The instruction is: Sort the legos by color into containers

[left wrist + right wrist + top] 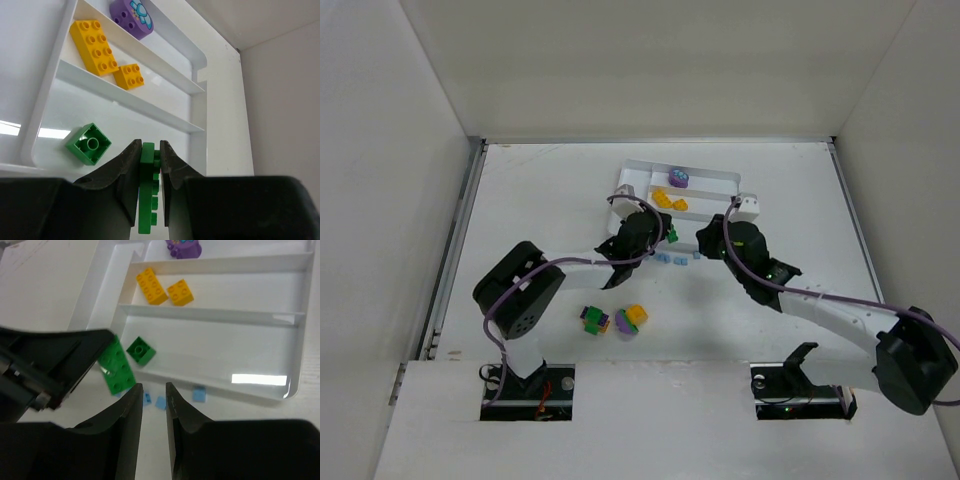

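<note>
My left gripper (150,150) is shut on a flat green brick (146,190), held edge-on over the near rim of the white tray (197,145); the brick also shows in the right wrist view (116,365). A small green brick (88,144) lies in the nearest long compartment. Two yellow bricks (95,46) lie in the middle one and a purple round piece (132,17) in the far one. My right gripper (154,390) is open and empty above pale blue bricks (161,402) on the table by the tray. Mixed-colour clumps (615,319) lie nearer the bases.
White walls enclose the table (540,200) on three sides. The left arm's black body (45,365) sits close to the left of my right gripper. A small white block (748,206), part of my right gripper, shows at the tray's right end.
</note>
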`<state>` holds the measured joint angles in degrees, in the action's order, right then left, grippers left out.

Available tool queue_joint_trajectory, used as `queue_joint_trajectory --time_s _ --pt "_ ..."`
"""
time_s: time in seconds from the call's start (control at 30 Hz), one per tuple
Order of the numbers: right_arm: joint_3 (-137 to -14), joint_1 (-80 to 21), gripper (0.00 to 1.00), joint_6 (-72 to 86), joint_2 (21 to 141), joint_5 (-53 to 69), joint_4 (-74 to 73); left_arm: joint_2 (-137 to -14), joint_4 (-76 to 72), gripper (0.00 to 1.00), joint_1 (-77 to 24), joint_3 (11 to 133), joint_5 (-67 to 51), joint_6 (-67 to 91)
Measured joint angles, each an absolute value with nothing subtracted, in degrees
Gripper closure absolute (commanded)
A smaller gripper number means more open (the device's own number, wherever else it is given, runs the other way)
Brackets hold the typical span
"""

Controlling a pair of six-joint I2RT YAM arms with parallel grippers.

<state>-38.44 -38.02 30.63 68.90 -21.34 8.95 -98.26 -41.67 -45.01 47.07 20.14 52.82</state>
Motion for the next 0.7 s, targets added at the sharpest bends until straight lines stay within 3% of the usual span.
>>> queue_joint_trajectory --time_s 0.33,0.7 --pt "-32.77 -40.60 0.69 32.53 63.81 -22.72 14.24 -109.49 -44.14 0.77 -48.56 56.75 31.92 50.68" --pt "-30.92 -41.01 0.62 32.69 60.53 -22.85 15.94 -113.03 -44.36 0.62 -49.74 60.03 36.01 48.42"
